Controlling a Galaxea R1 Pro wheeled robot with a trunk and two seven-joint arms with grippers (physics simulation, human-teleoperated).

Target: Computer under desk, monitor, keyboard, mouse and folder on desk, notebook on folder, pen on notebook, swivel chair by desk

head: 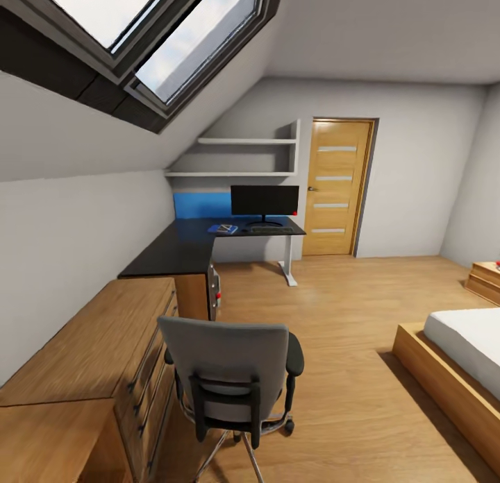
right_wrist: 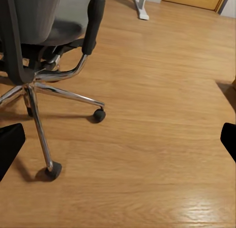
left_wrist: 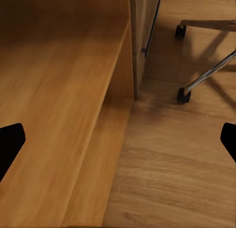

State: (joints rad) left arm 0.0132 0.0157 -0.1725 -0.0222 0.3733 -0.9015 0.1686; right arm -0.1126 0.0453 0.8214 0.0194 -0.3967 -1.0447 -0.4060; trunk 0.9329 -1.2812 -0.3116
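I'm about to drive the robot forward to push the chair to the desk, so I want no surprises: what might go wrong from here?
1. The swivel chair stands close beside the wooden drawer chest; a skewed push may well jam its casters against it.
2. The chair's back faces the robot and it rolls on casters, so it may spin or veer instead of travelling straight to the desk.
3. The bed sits to the right, limiting room to swing wide.

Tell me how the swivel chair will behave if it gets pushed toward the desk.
The swivel chair would probably roll easily: its casters sit on smooth wooden floor. It may spin or veer if pushed off-center. A push high on its back could tip it slightly; lower seems steadier.
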